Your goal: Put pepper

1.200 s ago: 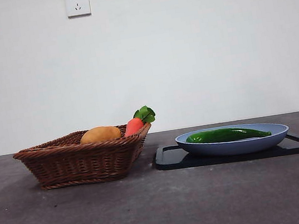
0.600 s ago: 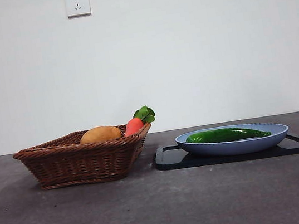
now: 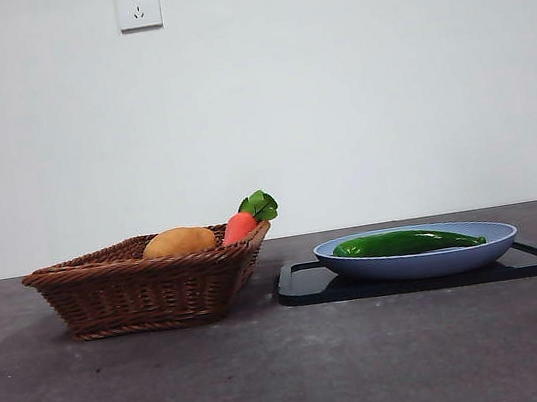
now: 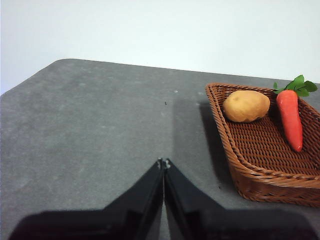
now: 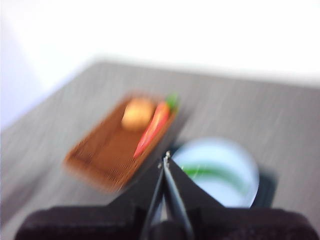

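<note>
The dark-green pepper point(image 3: 408, 241) lies in the blue plate point(image 3: 496, 236), which stands on a black tray point(image 3: 306, 284) at the right of the front view. The blurred right wrist view also shows the pepper point(image 5: 212, 173) in the plate point(image 5: 220, 152). My right gripper point(image 5: 165, 159) is shut and empty, high above the table, short of the plate. My left gripper point(image 4: 163, 162) is shut and empty, above bare table beside the wicker basket point(image 4: 260, 175). Neither gripper shows in the front view.
The wicker basket point(image 3: 140, 291) stands left of the tray and holds a potato point(image 3: 180, 242) and a red-orange carrot point(image 3: 242, 225) with green leaves. A white wall with a socket point(image 3: 138, 6) closes the far side.
Nothing has moved in the front view apart from a very slight shift of the whole picture. The right wrist view is motion-blurred.
</note>
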`<state>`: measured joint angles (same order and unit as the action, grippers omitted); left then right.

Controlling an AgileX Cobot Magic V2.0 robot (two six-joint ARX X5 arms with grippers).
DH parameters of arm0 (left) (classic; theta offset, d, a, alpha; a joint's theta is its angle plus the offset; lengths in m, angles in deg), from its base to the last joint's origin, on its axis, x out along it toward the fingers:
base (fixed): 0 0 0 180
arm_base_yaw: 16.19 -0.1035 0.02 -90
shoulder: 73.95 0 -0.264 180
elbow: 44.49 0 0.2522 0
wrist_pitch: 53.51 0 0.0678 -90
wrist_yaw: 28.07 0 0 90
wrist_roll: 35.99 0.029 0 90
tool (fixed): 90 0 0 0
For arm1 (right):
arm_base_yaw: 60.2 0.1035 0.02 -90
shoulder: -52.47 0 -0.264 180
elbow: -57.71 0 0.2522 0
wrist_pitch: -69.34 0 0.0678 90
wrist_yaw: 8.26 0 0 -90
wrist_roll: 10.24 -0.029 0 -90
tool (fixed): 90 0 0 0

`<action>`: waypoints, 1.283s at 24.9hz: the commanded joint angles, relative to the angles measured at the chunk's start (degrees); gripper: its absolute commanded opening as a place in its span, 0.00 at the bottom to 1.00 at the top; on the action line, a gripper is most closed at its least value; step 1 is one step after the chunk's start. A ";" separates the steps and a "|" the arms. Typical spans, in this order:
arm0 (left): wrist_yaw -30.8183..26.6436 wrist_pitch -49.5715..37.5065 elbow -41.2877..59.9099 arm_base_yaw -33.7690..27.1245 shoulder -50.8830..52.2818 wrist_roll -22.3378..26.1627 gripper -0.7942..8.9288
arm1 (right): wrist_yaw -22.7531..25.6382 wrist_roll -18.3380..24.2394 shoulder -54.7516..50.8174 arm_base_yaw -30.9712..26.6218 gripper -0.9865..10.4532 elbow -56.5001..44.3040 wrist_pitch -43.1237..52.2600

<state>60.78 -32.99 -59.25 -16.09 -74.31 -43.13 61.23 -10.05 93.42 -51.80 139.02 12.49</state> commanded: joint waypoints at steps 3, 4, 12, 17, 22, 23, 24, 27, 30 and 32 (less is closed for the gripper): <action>-0.09 -0.76 0.61 -0.17 0.15 -0.39 0.09 | 5.22 -0.57 -14.25 -5.40 0.10 -24.30 21.73; -0.09 -0.74 0.61 -0.17 0.15 -0.39 0.09 | 6.82 -0.79 -17.38 -5.81 0.10 -29.42 25.88; -0.09 -0.74 0.61 -0.17 0.15 -0.39 0.09 | 13.81 -3.17 -32.33 -6.14 0.10 -53.68 41.13; -0.09 -0.72 0.61 -0.17 0.15 -0.39 0.09 | 14.95 -3.80 -37.70 -6.14 0.10 -61.68 41.70; -0.09 -0.74 0.61 -0.17 0.15 -0.39 0.09 | 14.93 -4.76 -40.46 -6.14 0.10 -66.31 41.64; -0.09 -0.74 0.61 -0.17 0.15 -0.39 0.09 | 14.93 -4.98 -40.76 -6.14 0.10 -66.86 41.62; -0.09 -0.74 0.61 -0.17 0.15 -0.39 0.09 | 14.97 -5.27 -41.00 -6.14 0.10 -67.10 40.46; -0.09 -0.74 0.61 -0.17 0.15 -0.39 0.09 | 15.02 -5.20 -41.00 -6.14 0.10 -67.10 38.38; -0.09 -0.74 0.61 -0.17 0.15 -0.39 0.09 | 14.91 -5.42 -41.00 -6.14 0.10 -67.10 35.52; -0.09 -0.74 0.61 -0.17 0.15 -0.39 0.09 | 14.88 -7.06 -41.00 -6.10 0.10 -67.10 33.27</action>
<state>60.78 -32.99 -59.25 -16.09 -74.31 -43.15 75.96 -15.45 52.68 -57.96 72.16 46.55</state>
